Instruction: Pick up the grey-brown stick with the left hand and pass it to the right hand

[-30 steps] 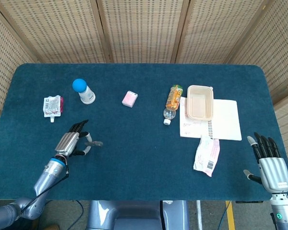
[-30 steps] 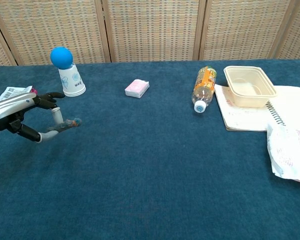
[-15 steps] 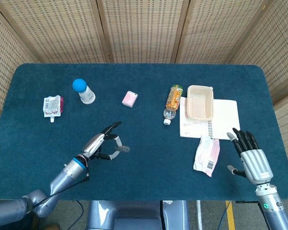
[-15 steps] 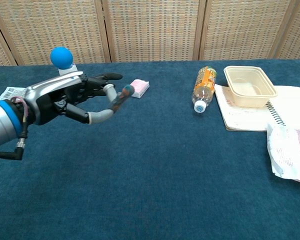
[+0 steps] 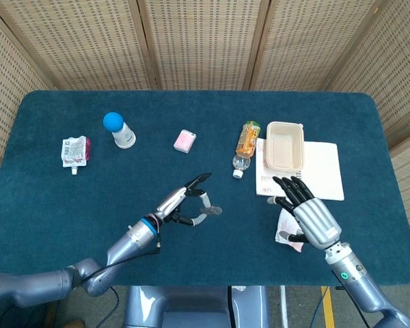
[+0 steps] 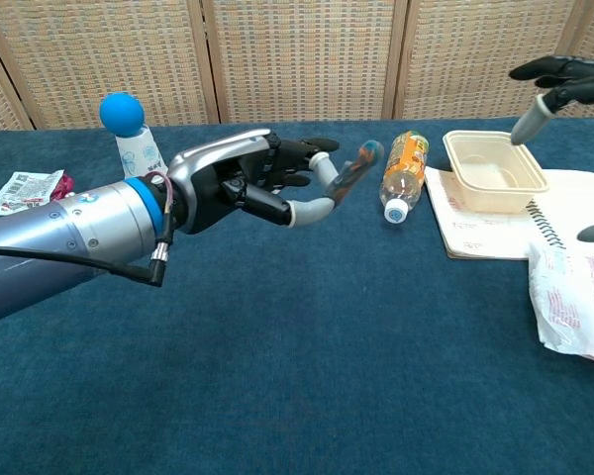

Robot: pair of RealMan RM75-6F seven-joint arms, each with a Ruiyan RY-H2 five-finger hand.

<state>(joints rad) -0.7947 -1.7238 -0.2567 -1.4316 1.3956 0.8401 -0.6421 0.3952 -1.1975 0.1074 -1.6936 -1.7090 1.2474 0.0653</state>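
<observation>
While my left robot hand [image 6: 252, 183] pinches the grey-brown stick [image 6: 351, 173] at centre frame, clear above the desk [image 5: 191, 253], my right robot hand [image 5: 307, 215] moves in, spread and empty at lower right; that slight pinch could slip during transfer.

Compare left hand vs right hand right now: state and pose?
The left hand pinches the grey-brown stick; the right hand holds nothing. The left hand's fingers curl around the stick; the right hand's are spread open. The left sits mid-table, the right over the white packet. Both are raised off the table.
</observation>
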